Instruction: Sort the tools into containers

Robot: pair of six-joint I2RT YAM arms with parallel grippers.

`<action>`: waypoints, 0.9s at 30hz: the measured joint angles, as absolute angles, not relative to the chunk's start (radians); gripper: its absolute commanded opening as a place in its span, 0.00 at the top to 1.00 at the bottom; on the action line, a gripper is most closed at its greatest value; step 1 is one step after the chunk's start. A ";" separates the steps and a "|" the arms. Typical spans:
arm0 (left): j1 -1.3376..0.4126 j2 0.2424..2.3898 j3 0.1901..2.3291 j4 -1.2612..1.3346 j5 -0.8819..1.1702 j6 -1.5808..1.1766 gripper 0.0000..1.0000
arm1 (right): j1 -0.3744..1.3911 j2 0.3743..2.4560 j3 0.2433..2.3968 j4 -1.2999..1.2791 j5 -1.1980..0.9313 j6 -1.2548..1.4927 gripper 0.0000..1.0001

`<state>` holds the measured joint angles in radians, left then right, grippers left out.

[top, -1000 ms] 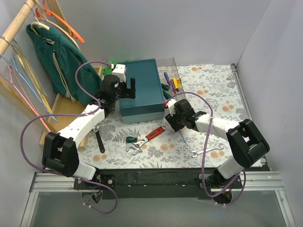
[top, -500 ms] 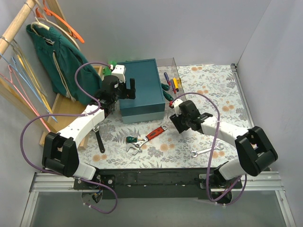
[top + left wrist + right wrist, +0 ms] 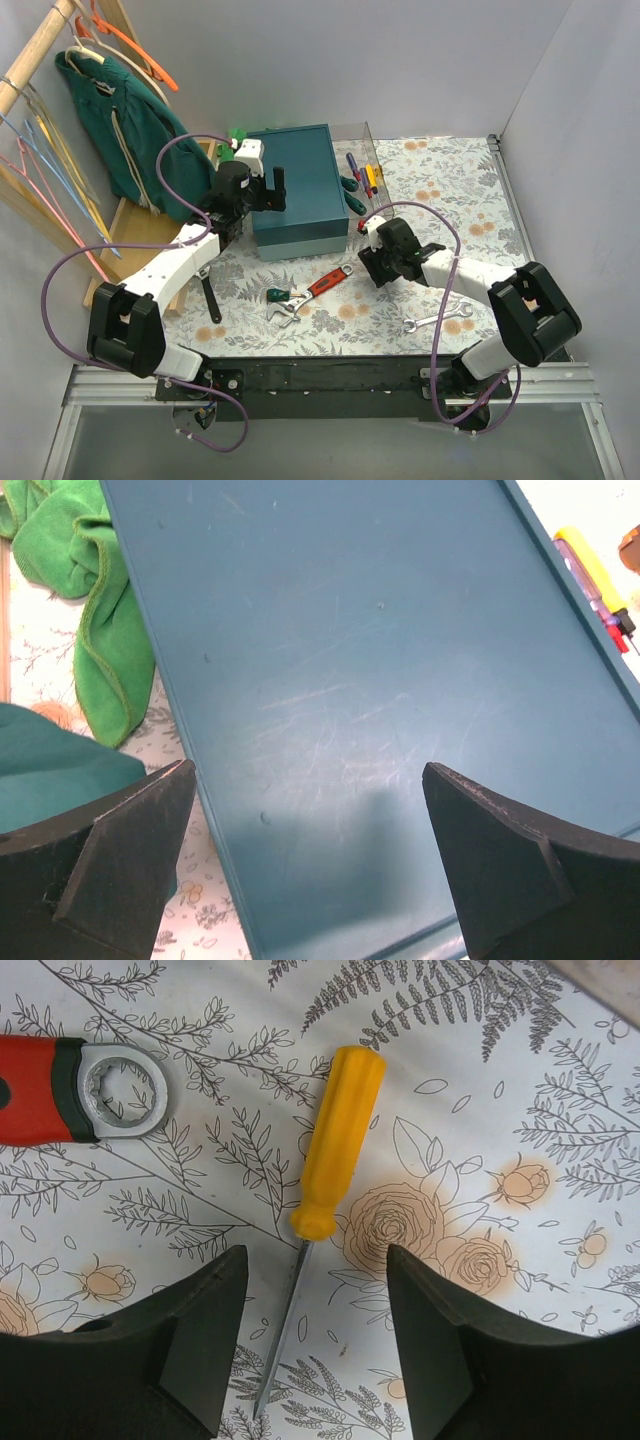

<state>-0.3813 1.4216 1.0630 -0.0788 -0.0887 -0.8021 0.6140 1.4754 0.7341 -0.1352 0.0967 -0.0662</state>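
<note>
Looking down from above, the right claw (image 3: 315, 1272) and its wrist cover the yellow screwdriver (image 3: 336, 1140), so only the wrist view shows it. It lies flat on the counter (image 3: 520, 1090), handle out beyond the fingertips, thin shaft running back into the gap between the two spread, empty fingers and touching neither. Off that claw's left finger sits the ring end of the red-handled adjustable wrench (image 3: 70, 1090), the rest cut off by the frame edge; to the claw's right is bare counter. The left claw (image 3: 308, 780) hangs wide apart and empty over the lid of the teal box (image 3: 350, 680). A green cloth (image 3: 95, 630) bunches beyond its left finger. Past its right finger, over the lid's edge, a yellow-handled tool (image 3: 592, 565) is only partly seen, on the side where the clear box (image 3: 368, 140) stands.
</note>
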 measured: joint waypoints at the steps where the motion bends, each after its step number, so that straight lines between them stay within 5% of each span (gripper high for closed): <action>1: -0.381 1.415 1.056 -0.079 -0.089 -0.802 0.02 | 0.612 1.482 0.734 -0.130 0.094 -0.061 0.34; 11: -0.343 1.383 1.020 -0.086 -0.085 -0.807 0.02 | 0.599 1.515 0.731 -0.094 0.023 -0.027 0.67; 15: -0.333 1.383 1.020 -0.086 -0.085 -0.809 0.02 | 0.589 1.534 0.746 -0.085 0.011 -0.024 0.99; 27: -0.333 1.383 1.020 -0.073 -0.078 -0.803 0.02 | 0.577 1.441 0.812 -0.316 -0.140 -0.131 0.99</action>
<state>-0.3332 1.3834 1.0199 -0.0731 -0.0776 -0.8032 0.5770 1.4414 0.8120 -0.3157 -0.1398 -0.1310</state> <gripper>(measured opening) 0.982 0.033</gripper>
